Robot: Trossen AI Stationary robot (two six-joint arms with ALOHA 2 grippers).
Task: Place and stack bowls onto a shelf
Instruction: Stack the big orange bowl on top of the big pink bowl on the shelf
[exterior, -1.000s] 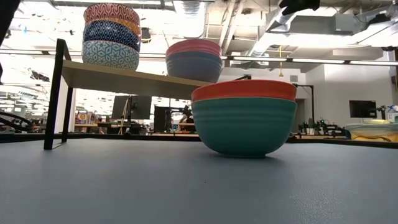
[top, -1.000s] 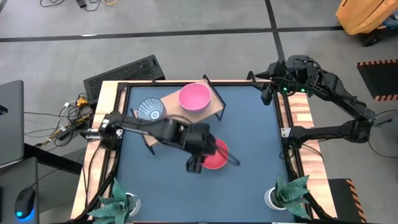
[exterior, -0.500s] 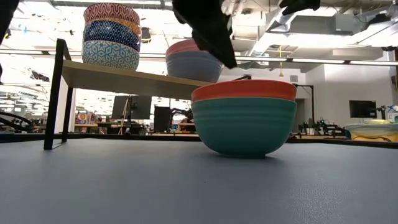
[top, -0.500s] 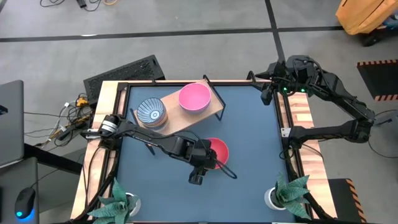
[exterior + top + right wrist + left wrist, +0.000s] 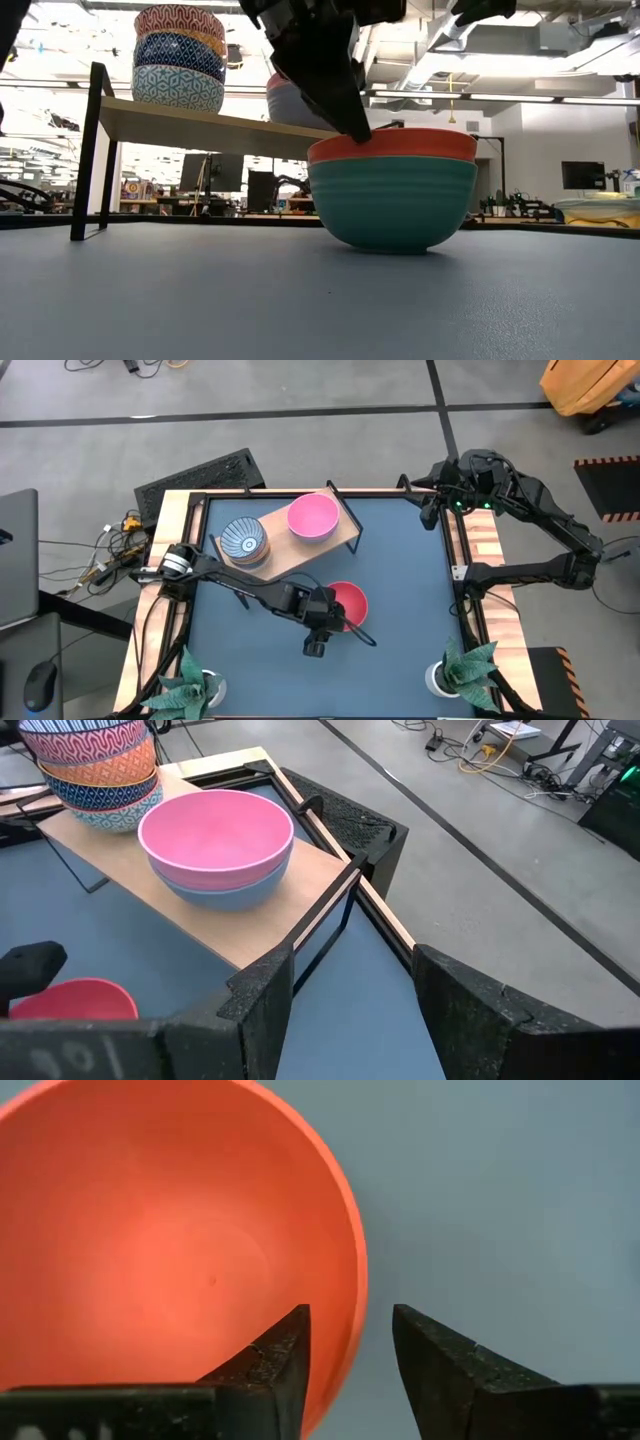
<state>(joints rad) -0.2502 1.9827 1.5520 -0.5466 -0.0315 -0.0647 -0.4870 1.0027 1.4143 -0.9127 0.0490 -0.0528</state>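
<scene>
Jaws of the left gripper (image 5: pixel 348 1342) stand apart astride the rim of the red bowl (image 5: pixel 170 1240), which is nested in a green bowl (image 5: pixel 392 205) on the worktop (image 5: pixel 400 560) beside the shelf (image 5: pixel 318 543). On the shelf are two stacks: three patterned bowls (image 5: pixel 180 57) and a pink bowl in a pale blue bowl. Right gripper (image 5: pixel 345 985), jaws apart, waits at the worktop corner beyond the shelf.

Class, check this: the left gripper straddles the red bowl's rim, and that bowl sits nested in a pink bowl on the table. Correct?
Not quite. The low view shows the red bowl nested in a green bowl, not a pink one. The left gripper does straddle its rim.
</scene>
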